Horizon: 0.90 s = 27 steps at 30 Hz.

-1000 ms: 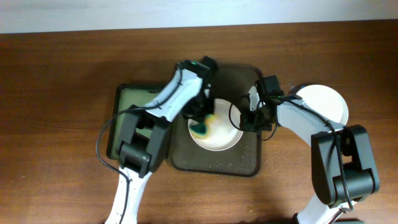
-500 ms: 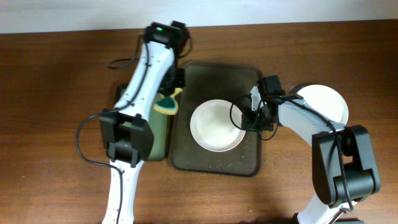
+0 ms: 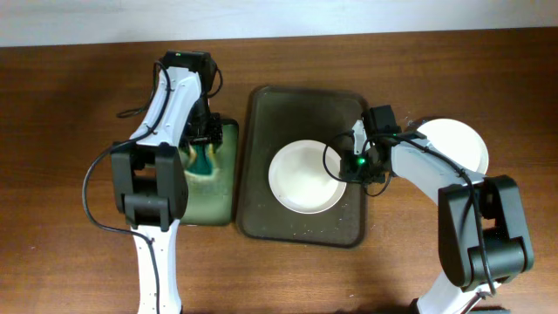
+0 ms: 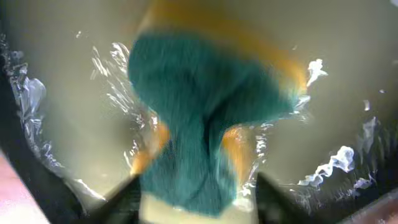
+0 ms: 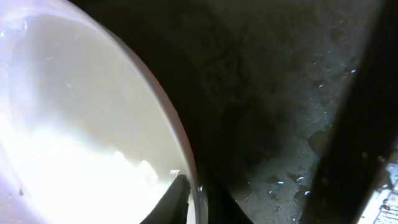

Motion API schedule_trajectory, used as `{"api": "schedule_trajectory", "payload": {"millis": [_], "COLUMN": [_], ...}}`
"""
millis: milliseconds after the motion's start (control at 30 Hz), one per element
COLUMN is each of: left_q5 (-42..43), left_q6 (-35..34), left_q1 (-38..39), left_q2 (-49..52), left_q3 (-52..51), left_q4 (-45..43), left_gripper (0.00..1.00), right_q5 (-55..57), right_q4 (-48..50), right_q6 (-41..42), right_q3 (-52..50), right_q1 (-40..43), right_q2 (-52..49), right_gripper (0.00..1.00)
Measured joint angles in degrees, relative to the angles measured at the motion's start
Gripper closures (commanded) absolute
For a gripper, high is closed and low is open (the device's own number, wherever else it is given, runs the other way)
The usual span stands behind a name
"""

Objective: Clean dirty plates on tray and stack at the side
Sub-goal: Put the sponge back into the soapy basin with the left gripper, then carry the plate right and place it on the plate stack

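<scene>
The left gripper [image 3: 206, 146] was letting go of a green and yellow sponge [image 4: 199, 124], down in the wet small green tray [image 3: 209, 199]. The right gripper [image 5: 196, 200] pinched the right rim of a white plate [image 3: 296, 179]. That plate lay flat in the big dark tray [image 3: 301, 109], whose long side ran away from the robot. A second plate [image 3: 458, 144] sat on the table [image 3: 70, 131], just right of it.

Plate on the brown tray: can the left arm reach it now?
Likely yes: the plate is uncovered, the right end effector only grips its right rim, and the left end effector hangs beside the tray.
</scene>
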<state>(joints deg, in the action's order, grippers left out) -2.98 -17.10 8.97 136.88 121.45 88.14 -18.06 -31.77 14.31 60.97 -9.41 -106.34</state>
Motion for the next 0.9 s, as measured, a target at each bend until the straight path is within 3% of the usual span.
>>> {"api": "schedule_trajectory", "payload": {"millis": [167,233,267,400,633,900], "left_q5": [1.38,1.49,1.49,0.76,-5.64,-6.51], "left_q6": [0.07,0.09,0.24,0.44,0.44,0.44], "left_q1": [-0.28,-0.39,-0.39,-0.39,-0.39,-0.39], "left_q2": [-11.37,-19.26,-24.83,-38.23,-47.15,-47.63], "left_q3": [-0.66,-0.7,-0.68,-0.42,-0.44,-0.44], "left_q4": [2.03,2.47,3.1,5.29,6.91,7.02], "left_gripper": [0.36,0.09,0.0,0.0,0.0,0.0], "right_q5": [2.89,8.46,13.25,29.46,56.57,63.84], "right_q4": [-5.22,-7.43,-8.31,-8.85,-8.9,-10.91], "right_q6": [0.04,0.02,-0.04,-0.37,-0.92,-4.98], "right_q3": [-0.13,-0.22,-0.22,-0.07,-0.07,-0.09], "right_q1": [-0.13,-1.11,-2.73,-11.23,-26.99,-31.47], "right_q2": [3.67,9.75,15.54,26.14,26.25,26.25], "right_gripper": [0.96,0.96,0.96,0.96,0.96,0.96]}}
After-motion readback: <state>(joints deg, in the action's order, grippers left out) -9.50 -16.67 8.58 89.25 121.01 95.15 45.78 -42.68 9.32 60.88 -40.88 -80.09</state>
